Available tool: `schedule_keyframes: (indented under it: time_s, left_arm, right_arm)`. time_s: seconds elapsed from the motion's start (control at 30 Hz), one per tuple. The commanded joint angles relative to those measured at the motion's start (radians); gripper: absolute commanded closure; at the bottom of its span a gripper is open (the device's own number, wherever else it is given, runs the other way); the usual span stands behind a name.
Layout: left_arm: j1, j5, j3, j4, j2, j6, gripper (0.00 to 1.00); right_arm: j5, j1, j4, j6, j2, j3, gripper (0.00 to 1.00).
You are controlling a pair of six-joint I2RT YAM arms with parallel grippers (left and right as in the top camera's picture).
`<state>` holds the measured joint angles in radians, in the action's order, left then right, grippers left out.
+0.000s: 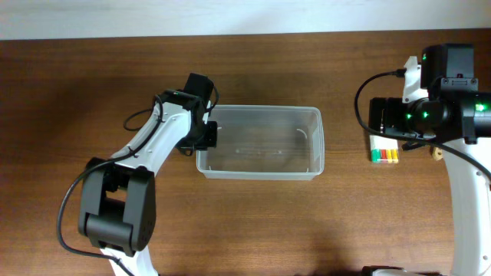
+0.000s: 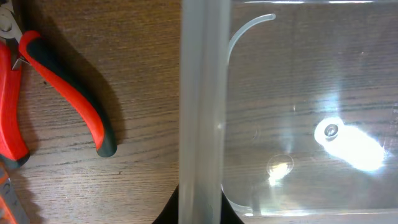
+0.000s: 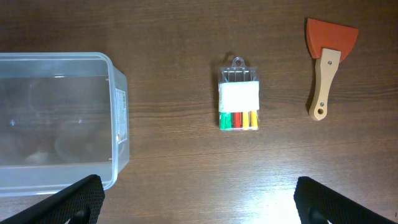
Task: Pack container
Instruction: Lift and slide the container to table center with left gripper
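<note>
The container point(image 1: 261, 110) is a clear plastic bin in the middle of the wooden table, and it looks empty. My left gripper point(image 1: 209, 136) is shut on its left wall. In the left wrist view the rim point(image 2: 202, 93) runs straight up between the two jaws point(image 2: 199, 214). My right gripper point(image 1: 391, 123) is open and empty, held high over the table right of the bin. Its wide-spread fingers point(image 3: 199, 208) frame bare wood. The bin's right end shows in the right wrist view point(image 3: 118, 106).
A pack of coloured markers point(image 3: 239, 99) lies right of the bin, also in the overhead view point(image 1: 385, 153). An orange scraper with a wooden handle point(image 3: 326, 74) lies further right. Red-and-black pliers point(image 2: 68, 93) lie just left of the bin.
</note>
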<state>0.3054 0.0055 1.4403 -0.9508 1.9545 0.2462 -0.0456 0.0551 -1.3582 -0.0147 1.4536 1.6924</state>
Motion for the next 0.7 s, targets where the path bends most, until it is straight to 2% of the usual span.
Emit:
schedule_keyframes:
  time_s: [0.0, 0.07, 0.13, 0.5, 0.67]
  left_arm:
    - [0.006, -0.027, 0.001, -0.019, 0.027, -0.016, 0.78]
    - [0.006, -0.027, 0.001, -0.019, 0.027, -0.016, 0.70]
    - [0.006, -0.027, 0.001, -0.019, 0.027, -0.016, 0.67]
    - [0.006, -0.031, 0.001, -0.031, 0.027, -0.017, 0.68]
    - [0.006, -0.110, 0.001, -0.051, 0.027, -0.016, 0.68]
  right_arm:
    - [-0.019, -0.008, 0.000, 0.000, -0.002, 0.024, 0.01]
    - [-0.019, -0.008, 0.000, 0.000, -0.002, 0.024, 0.01]
    - [-0.019, -0.008, 0.000, 0.000, -0.002, 0.024, 0.01]
    - [-0.020, -0.008, -0.001, 0.000, -0.002, 0.024, 0.01]
    - [-0.020, -0.008, -0.001, 0.000, -0.002, 0.024, 0.01]
